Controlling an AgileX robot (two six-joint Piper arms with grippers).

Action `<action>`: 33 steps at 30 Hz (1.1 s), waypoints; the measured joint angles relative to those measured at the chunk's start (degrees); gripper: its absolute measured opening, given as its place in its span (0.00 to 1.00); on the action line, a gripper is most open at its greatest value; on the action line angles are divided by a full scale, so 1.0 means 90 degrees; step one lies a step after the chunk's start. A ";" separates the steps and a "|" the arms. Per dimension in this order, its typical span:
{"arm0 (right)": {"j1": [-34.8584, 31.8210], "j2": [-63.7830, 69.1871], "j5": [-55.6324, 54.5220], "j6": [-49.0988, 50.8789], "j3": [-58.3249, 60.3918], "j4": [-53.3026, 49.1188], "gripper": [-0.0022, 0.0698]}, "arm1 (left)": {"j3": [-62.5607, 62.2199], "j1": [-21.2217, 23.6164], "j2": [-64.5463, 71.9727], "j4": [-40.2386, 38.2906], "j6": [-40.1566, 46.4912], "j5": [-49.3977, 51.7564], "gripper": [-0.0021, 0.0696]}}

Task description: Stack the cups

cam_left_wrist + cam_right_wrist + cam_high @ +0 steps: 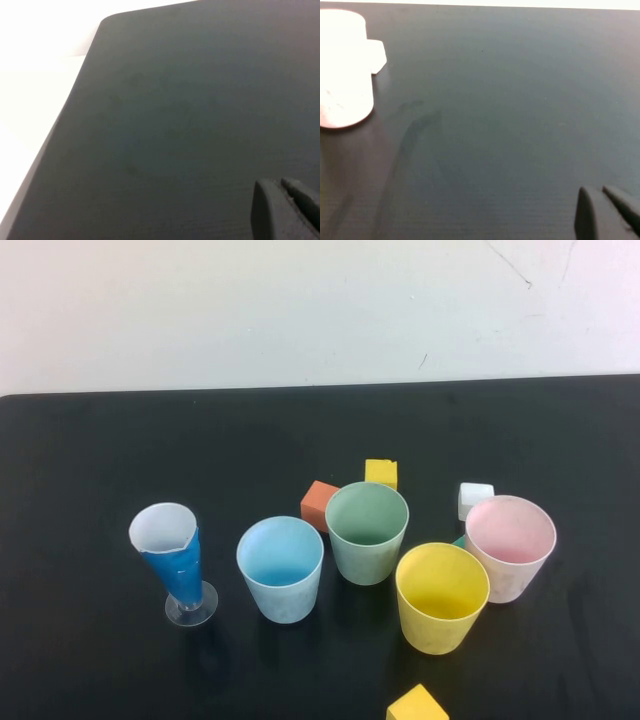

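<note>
Four cups stand upright and apart on the black table point(100, 460) in the high view: light blue point(281, 569), sage green point(367, 532), yellow point(441, 597) and pale pink point(510, 547). Neither arm shows in the high view. My left gripper point(280, 184) shows only in the left wrist view, fingers together and empty, over bare table near its corner. My right gripper point(601, 190) shows only in the right wrist view, fingers together and empty, with the pink cup point(342, 65) some way off and washed out by glare.
A blue-and-white cone cup point(172, 558) on a clear stemmed base stands left of the blue cup. Small blocks lie around the cups: orange point(319, 504), yellow point(381, 473), white point(475, 499), and another yellow one point(417, 704) at the front edge.
</note>
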 joint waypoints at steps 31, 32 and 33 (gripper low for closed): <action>0.0000 0.0000 0.0000 0.0097 0.0000 0.1451 0.03 | 0.0014 0.0000 0.0000 -0.6594 -0.0012 -0.1322 0.03; 0.0000 0.0000 0.0000 0.0143 0.0000 0.1662 0.03 | 0.0014 0.0000 0.0000 -0.7368 -0.0012 -0.1426 0.03; 0.0000 0.0000 0.0013 0.0187 0.0012 0.1914 0.03 | 0.0014 0.0000 0.0000 -0.7699 -0.0012 -0.1495 0.03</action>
